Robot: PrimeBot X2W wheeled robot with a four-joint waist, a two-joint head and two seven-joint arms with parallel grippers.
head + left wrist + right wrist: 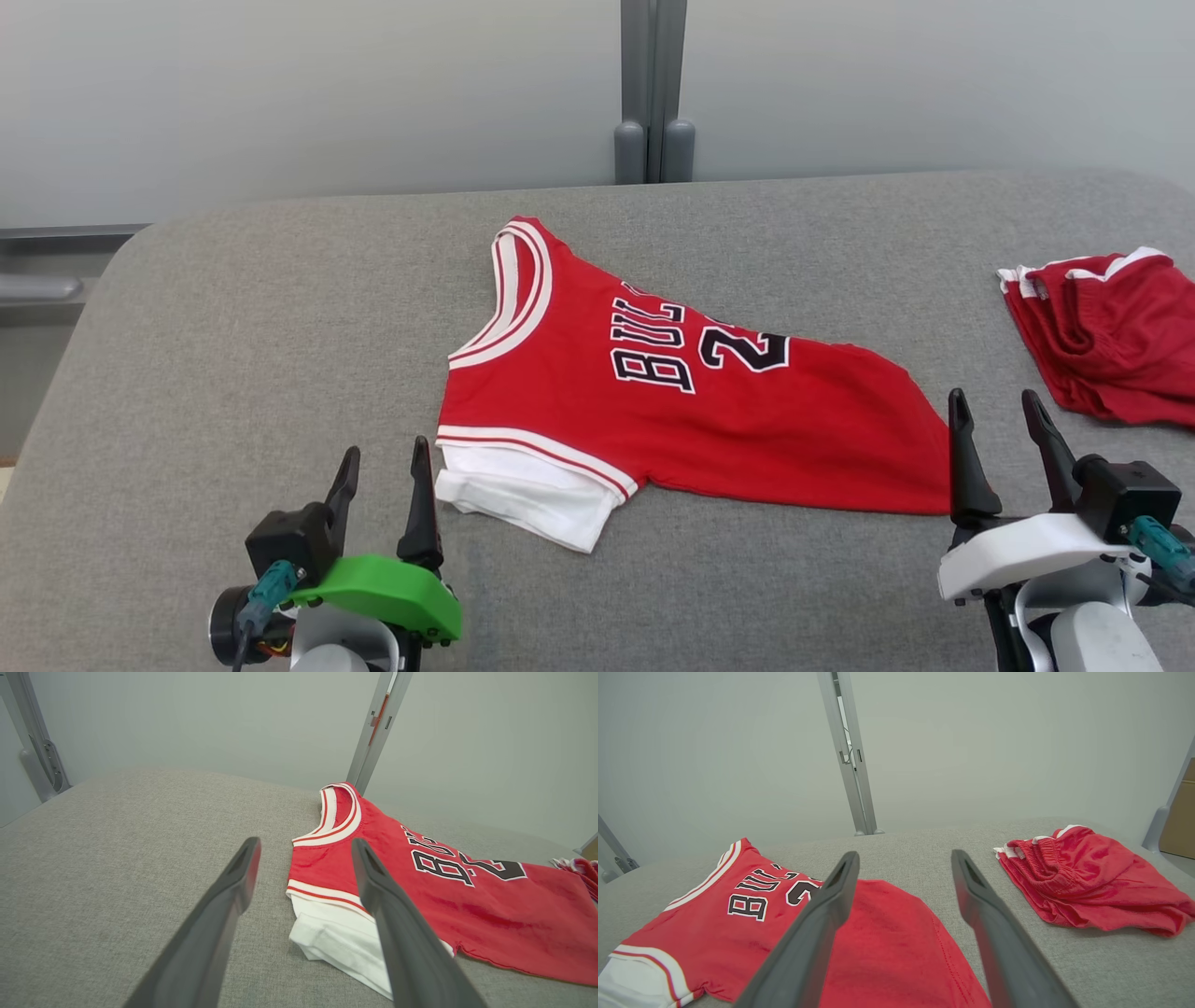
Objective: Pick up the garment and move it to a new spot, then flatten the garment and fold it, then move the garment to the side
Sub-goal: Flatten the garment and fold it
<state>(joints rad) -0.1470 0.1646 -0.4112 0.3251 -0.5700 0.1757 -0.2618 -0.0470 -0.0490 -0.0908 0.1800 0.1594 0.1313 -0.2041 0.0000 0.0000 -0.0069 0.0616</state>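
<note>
Grey padded worktop (pixel 233 327), red jersey (pixel 691 429) lying at its centre.
White fabric, possibly an undershirt sleeve, protrudes at the jersey's near-left edge. Red shorts (pixel 1111 345) lie well apart at right. Left tool (pixel 385 450) and right tool (pixel 993 399): jaws spread, empty.

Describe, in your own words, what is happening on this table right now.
A two-armed robot is working on a red jersey that lies on the grey table. Neither gripper holds anything. The left gripper hangs open by the jersey's left end, and the right gripper hangs open by its right end. Red shorts lie apart at the right.
</note>
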